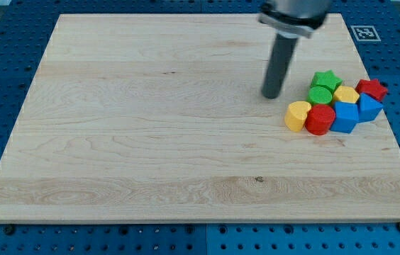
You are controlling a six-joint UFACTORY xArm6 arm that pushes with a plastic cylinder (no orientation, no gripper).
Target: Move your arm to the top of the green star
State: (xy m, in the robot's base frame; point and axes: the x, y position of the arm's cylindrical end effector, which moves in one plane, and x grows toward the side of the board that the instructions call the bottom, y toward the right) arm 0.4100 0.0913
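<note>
The green star (325, 78) lies at the top of a tight cluster of blocks near the board's right edge. My tip (271, 95) rests on the board to the left of the star and slightly lower, a clear gap away from it. Just below the star sits a green cylinder (320, 95). The rod runs up to the arm at the view's top.
The cluster also holds a yellow heart-shaped block (298, 116), a red cylinder (320, 120), a blue cube (345, 117), a yellow block (346, 94), a second blue block (369, 108) and a red star (372, 88). The wooden board (150, 120) lies on a blue perforated table.
</note>
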